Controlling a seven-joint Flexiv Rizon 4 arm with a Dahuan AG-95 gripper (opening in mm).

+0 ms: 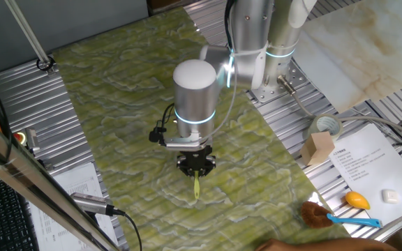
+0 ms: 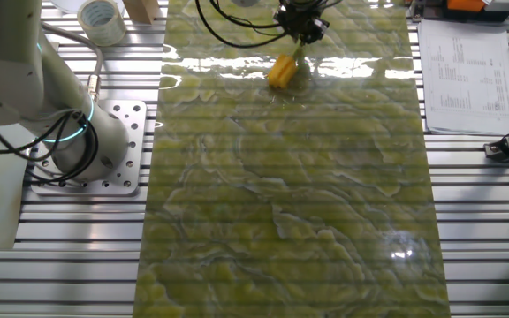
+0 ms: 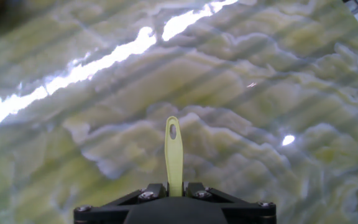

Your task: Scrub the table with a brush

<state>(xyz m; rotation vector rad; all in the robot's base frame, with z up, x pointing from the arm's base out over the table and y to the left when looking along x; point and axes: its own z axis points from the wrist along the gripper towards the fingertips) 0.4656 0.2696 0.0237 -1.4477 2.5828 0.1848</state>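
Brush (image 3: pixel 174 152) head hidden behind gripper (image 3: pixel 174 190)

Glossy, marbled, finely ridged table (image 2: pixel 290 203); smooth yellow plastic brush (image 2: pixel 282 71).

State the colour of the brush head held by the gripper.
Yellow; the brush head shows best in the other fixed view.
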